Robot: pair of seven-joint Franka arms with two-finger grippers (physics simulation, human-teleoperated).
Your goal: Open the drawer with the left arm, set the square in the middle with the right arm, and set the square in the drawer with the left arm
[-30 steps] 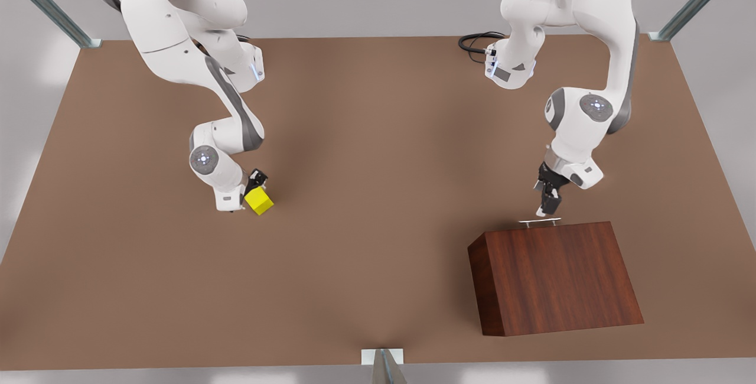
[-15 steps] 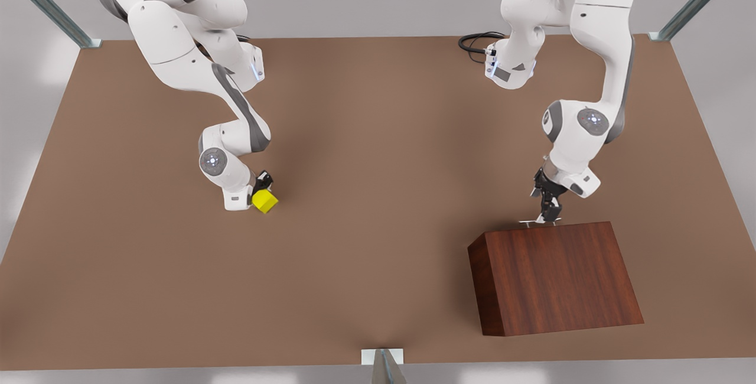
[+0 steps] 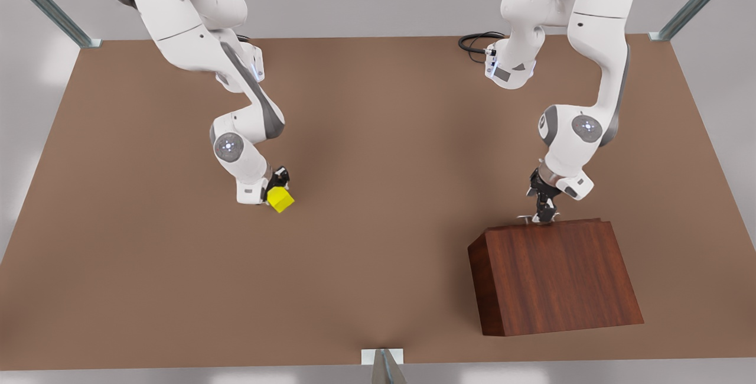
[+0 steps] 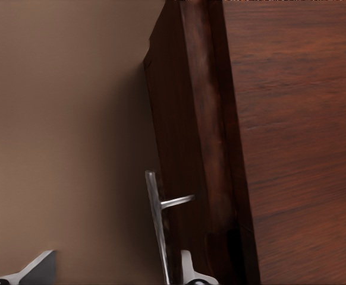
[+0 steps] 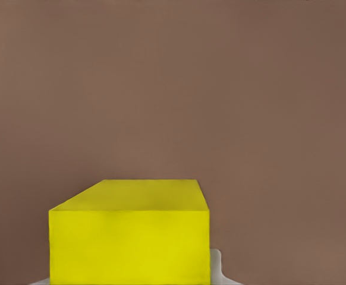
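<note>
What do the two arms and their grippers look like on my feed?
Both arms are white with grey joint panels and round lit joint caps. The left gripper and right gripper are small and black; pale fingertips show at the wrist. A black cable coils behind.

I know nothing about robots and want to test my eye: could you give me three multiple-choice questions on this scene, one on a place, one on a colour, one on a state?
1. Where is the left gripper?
A. At the drawer's handle
B. Over the table's centre
C. Beside the cable

2. What colour is the square?
A. Red
B. Yellow
C. Blue

3. What is the right gripper doing?
A. Waiting with open jaws
B. Gripping the handle
C. Holding the square

Answers: 1 A, the left wrist view shows its fingertips either side of the silver bar on the drawer. 2 B, bright yellow in both views. 3 C, the cube sits in its jaws.
</note>
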